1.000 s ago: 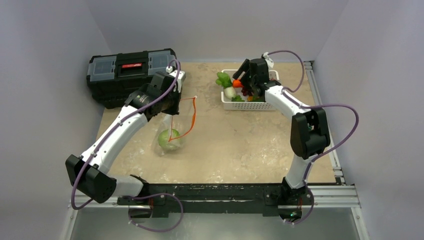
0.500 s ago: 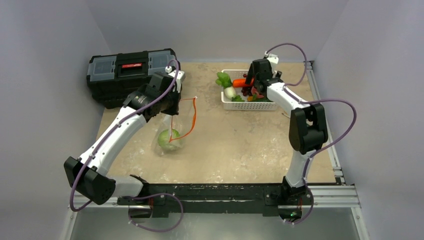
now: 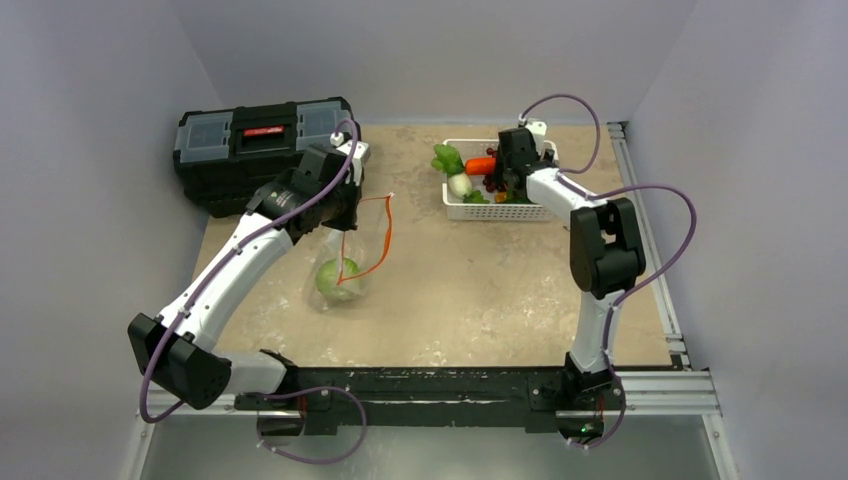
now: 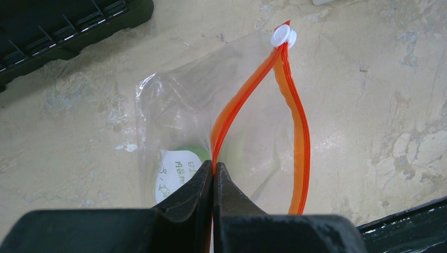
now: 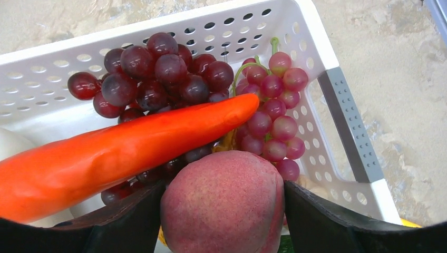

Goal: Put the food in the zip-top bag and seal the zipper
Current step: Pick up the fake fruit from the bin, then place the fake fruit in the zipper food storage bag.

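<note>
The clear zip-top bag (image 3: 340, 268) lies on the table with a green piece of food (image 3: 333, 279) inside. My left gripper (image 4: 213, 164) is shut on one lip of the orange-red zipper (image 4: 296, 121), holding the mouth open; the white slider (image 4: 283, 36) sits at the far end. My right gripper (image 5: 222, 185) is down in the white basket (image 5: 337, 89), its jaws pressed against both sides of a pink-red peach (image 5: 221, 205). An orange carrot (image 5: 116, 153) lies across dark grapes (image 5: 158, 68), with lighter grapes (image 5: 274, 105) beside them.
A black toolbox (image 3: 255, 140) stands at the back left, close behind the left arm. The basket (image 3: 500, 210) at the back right also holds a white bulb (image 3: 460, 184) and a green leafy piece (image 3: 447, 157). A metal rail (image 3: 650, 260) runs along the right edge.
The right arm swung further over the basket and its gripper dropped onto the peach, jaws now against it. The left arm and the bag have not moved.
</note>
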{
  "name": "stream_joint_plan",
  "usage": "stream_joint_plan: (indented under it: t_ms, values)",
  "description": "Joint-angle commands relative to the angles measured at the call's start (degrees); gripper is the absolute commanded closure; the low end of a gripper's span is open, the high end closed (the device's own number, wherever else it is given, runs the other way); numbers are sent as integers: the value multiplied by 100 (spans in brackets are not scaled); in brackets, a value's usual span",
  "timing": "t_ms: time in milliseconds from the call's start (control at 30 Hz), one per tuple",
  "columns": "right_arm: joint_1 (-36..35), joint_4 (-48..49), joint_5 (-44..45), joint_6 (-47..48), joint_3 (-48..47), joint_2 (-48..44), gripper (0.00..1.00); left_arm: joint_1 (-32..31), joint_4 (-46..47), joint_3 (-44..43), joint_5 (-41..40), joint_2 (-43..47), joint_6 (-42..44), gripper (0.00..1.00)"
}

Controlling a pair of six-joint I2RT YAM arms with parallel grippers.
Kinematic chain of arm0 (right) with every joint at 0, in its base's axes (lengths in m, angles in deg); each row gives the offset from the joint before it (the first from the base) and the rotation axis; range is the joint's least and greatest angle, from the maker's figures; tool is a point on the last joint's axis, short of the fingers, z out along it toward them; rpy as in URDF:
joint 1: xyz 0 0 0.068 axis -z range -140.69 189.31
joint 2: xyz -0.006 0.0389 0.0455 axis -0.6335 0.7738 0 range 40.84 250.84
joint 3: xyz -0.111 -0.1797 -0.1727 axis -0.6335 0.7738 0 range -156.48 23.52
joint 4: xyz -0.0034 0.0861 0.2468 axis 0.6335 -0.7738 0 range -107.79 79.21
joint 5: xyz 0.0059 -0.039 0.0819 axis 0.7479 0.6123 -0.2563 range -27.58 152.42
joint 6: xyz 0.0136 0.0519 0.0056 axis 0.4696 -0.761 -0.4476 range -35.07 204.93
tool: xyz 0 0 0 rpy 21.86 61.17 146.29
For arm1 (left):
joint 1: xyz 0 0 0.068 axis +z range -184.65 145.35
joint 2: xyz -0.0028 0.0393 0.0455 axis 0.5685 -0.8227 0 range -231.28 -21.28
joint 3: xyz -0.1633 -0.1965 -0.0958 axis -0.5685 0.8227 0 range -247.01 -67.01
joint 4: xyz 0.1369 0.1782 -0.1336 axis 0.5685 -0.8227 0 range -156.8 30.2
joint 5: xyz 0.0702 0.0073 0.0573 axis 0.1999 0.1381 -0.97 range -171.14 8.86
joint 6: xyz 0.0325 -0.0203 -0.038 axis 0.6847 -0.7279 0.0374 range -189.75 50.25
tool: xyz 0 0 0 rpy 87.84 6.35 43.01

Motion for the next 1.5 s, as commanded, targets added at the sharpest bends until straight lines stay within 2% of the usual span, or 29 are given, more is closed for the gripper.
stream_joint_plan:
  t_ms: [0, 67, 133, 233, 367, 500, 633, 767, 900, 1000, 1133, 1267, 1367, 1467]
  values:
    - [17, 49, 168, 98, -86, -81, 34, 20, 122, 13, -40, 145, 87, 100]
    - [4, -254, 256, -64, -139, -257, 55, 20, 123, 13, -37, 155, 86, 100]
    - [-38, -133, 200, -159, 94, -662, 65, 20, 124, 13, -20, 185, 78, 100]
    - [-81, 246, -248, -242, 528, -1429, 69, 24, 172, 26, 6, 231, 56, 100]
    - [-210, 973, -1558, -141, 1193, -2347, 77, 47, 178, 31, 29, 210, 25, 100]
    - [-704, 1469, -2546, -92, 1685, -2963, 88, 70, 197, 52, -80, 249, 25, 100]
    - [-1671, 1952, -3480, 65, 2139, -3380, 89, 81, 233, 90, -116, 272, 17, 100]
    - [-2530, 2491, -3968, 79, 2633, -3686, 88, 81, 266, 125, -155, 278, 17, 100]
    - [-2958, 3045, -4270, 301, 2940, -3753, 86, 82, 331, 188, -181, 334, 10, 100]
    - [-3240, 3342, -4476, 498, 2976, -3739, 79, 81, 426, 272, -177, 443, 8, 100]
    - [-3490, 3817, -4374, 262, 2894, -3517, 73, 81, 521, 344, -215, 552, 15, 100]
    - [-3554, 4246, -3943, -538, 2734, -3146, 69, 81, 626, 451, -282, 713, 25, 100]
    - [-3580, 4796, -3598, -1059, 2797, -2836, 69, 81, 692, 500, -259, 795, 42, 100]
    - [-3642, 4680, -3150, -1255, 2617, -2518, 69, 82, 693, 497, -248, 816, 52, 100]
